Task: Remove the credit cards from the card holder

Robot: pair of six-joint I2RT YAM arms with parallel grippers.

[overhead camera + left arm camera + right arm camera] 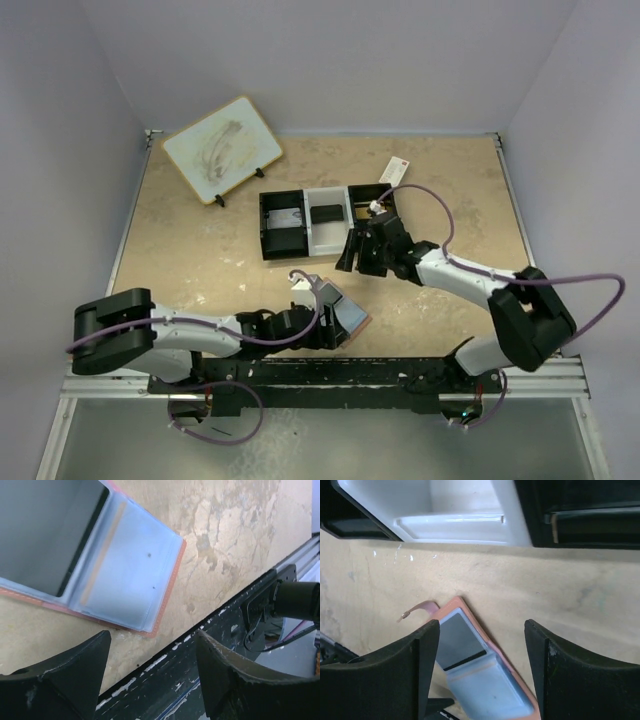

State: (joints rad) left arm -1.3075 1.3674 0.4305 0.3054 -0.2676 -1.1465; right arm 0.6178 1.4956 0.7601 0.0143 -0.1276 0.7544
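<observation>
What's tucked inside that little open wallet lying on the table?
The card holder lies open. A dark credit card fills one side; the other pocket looks empty, showing only pale clear plastic. Whether more cards sit behind the dark one is hidden.

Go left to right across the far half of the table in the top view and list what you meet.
Pale board on a stand → tray's left black compartment, grey card in it → white middle compartment, dark card in it → right black compartment → white packet with a red end.
</observation>
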